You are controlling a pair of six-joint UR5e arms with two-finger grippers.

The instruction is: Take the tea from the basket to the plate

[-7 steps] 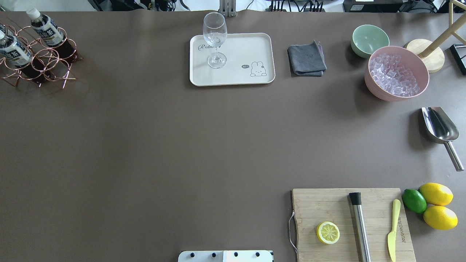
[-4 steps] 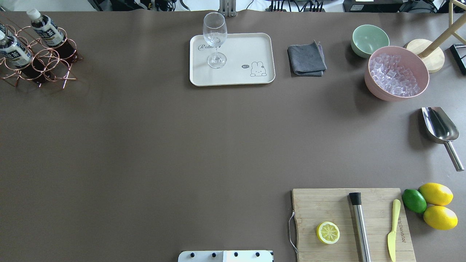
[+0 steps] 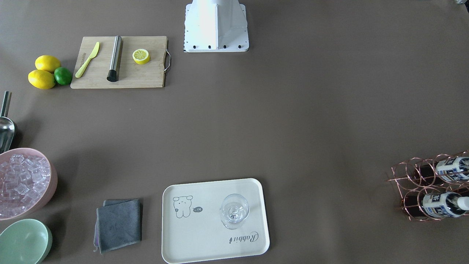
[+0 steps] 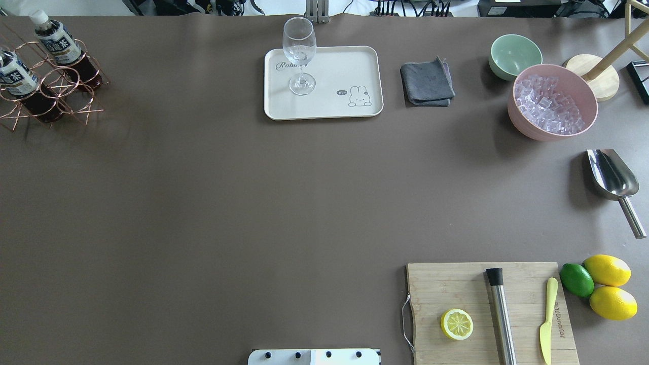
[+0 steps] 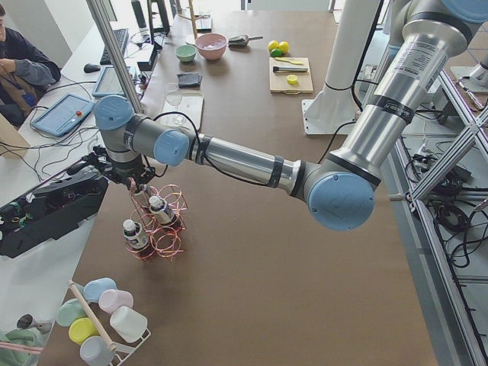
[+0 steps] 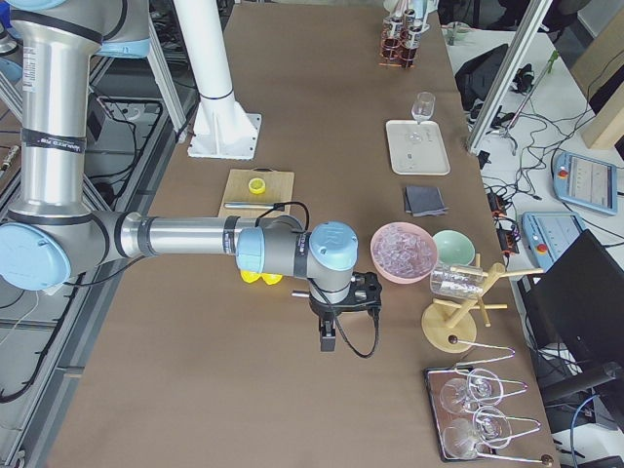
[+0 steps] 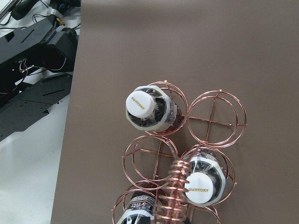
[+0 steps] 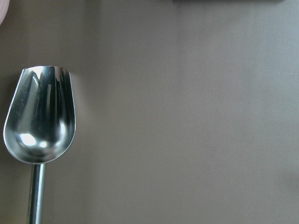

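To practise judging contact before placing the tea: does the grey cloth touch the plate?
Apart. The overhead view shows a strip of bare table between the plate and the cloth; the front-facing view shows the same gap.

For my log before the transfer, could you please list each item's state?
Tea bottles: capped, standing in basket cells.
Glass: empty, upright on the plate.
Pink bowl: filled with ice.
Green bowl: empty.
Cloth: folded.
Scoop: empty.
Lemon half: cut side up.
Left gripper: cannot tell.
Right gripper: empty.
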